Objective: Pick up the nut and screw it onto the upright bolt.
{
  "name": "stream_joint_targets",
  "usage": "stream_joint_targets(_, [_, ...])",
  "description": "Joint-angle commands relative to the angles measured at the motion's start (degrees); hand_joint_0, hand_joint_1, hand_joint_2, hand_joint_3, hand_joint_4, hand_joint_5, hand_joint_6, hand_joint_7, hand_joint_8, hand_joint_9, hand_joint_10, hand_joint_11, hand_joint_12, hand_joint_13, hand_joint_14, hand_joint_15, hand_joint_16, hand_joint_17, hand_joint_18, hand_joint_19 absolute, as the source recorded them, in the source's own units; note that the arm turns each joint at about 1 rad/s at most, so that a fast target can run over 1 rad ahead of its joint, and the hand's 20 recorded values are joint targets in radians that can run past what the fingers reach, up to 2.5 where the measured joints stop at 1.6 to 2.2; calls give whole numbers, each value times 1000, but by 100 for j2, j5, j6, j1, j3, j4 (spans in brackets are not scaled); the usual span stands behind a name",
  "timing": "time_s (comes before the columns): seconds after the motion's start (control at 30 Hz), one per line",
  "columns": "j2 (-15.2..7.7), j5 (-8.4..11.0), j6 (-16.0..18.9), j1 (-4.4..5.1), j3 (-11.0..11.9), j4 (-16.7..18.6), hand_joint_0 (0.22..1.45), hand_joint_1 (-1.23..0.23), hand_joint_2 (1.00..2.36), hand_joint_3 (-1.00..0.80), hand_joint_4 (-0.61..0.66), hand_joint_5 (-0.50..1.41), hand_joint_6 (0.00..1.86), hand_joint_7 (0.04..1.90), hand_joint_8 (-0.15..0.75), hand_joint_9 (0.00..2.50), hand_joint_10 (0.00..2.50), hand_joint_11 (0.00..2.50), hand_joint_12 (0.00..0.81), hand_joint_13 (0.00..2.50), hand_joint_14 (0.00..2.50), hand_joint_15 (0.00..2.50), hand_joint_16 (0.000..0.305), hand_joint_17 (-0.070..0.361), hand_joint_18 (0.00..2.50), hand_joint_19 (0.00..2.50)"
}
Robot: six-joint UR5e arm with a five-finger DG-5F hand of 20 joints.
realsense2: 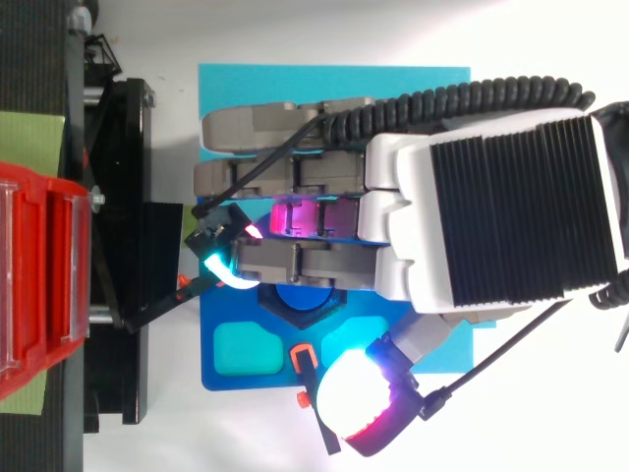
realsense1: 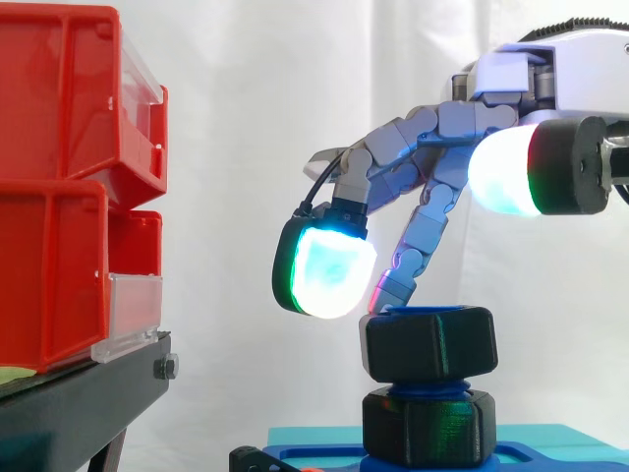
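Fingers (realsense1: 329, 267) on the hand (realsense1: 511, 79) loosely spread, pinching nothing; nut (realsense1: 428, 344) just under them, crooked on the bolt (realsense1: 428, 390). Probably light stiff plastic, I'd grab its flat sides.

The black hexagonal plastic nut (realsense1: 428, 342) sits atop the upright blue bolt (realsense2: 303, 295) on the blue base plate (realsense1: 314, 454), under the hand (realsense2: 491, 206). The stacked red plastic bins (realsense1: 59, 197) stand to the left on a black stand (realsense1: 79, 403).

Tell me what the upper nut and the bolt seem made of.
Upper nut: probably printed black plastic, matte, with faintly ribbed faces and rounded edges. Bolt: likely blue plastic, matte too; little of it shows around the nut.
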Motion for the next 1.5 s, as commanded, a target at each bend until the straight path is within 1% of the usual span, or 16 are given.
stream_joint_targets(0.0, [5,0,5,1,-7,16,475,-197,1000,-500,268,-51,503,768,283,1140,0,0,267,519,0,0,26,58,72,0])
stream_joint_targets(0.27, [5,0,14,1,-7,16,477,-211,1000,-500,261,-50,503,779,281,1147,0,0,269,531,0,0,25,56,84,0])
stream_joint_targets(0.6, [-4,0,-4,1,-7,-2,473,-216,1000,-500,256,-53,503,792,272,1074,0,0,288,458,0,0,27,61,21,0])
stream_joint_targets(0.93, [-4,0,-4,-43,-25,-72,472,-219,1000,-500,257,-44,504,868,276,1067,0,0,292,454,0,0,28,62,16,0])
stream_joint_targets(1.13, [-4,-9,-30,-52,-25,-81,474,-221,1000,-500,276,-25,505,1001,282,1092,0,0,291,480,0,0,27,61,33,0])
stream_joint_targets(1.3, [-4,0,-48,-61,-25,-142,481,-231,1000,-500,242,-3,505,1175,292,1154,0,0,284,526,0,0,26,58,81,0])
stream_joint_targets(1.33, [-4,0,-48,-69,-25,-151,483,-233,1000,-500,234,2,505,1216,292,1162,0,0,283,548,0,0,25,57,102,0])
stream_joint_targets(1.37, [-4,-9,-48,-69,-25,-160,483,-233,1000,-500,229,3,505,1219,292,1161,0,0,283,551,0,0,25,57,104,0])
stream_joint_targets(1.47, [-4,-18,-48,-96,-25,-160,488,-237,1000,-500,209,26,503,1335,291,1230,0,0,274,604,0,0,24,54,154,0])
